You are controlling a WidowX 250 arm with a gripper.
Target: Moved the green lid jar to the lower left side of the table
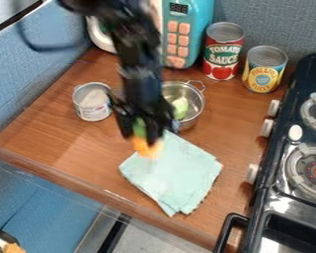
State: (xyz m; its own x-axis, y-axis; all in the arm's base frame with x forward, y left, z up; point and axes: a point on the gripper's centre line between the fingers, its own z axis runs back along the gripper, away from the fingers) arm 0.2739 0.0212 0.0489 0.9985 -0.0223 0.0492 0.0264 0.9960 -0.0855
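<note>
Black oven handle [230, 230] closest to my camera, off the lower right of the mint cloth [180, 173], and over that cloth's upper edge my gripper [146, 134] has what looks like the green-lid jar [146, 147] clamped, orange end down. Light and stiff, I'd judge, maybe slick-sided, so a square hold round its middle suits; wood-look counter [55, 143] under the cloth, blue-grey wall [273, 24] behind.

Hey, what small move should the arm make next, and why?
Probably ease the green-and-orange jar left before lowering it: the jaws seem to hold it in front of the cloth, while the goal is the table's lower left.
</note>
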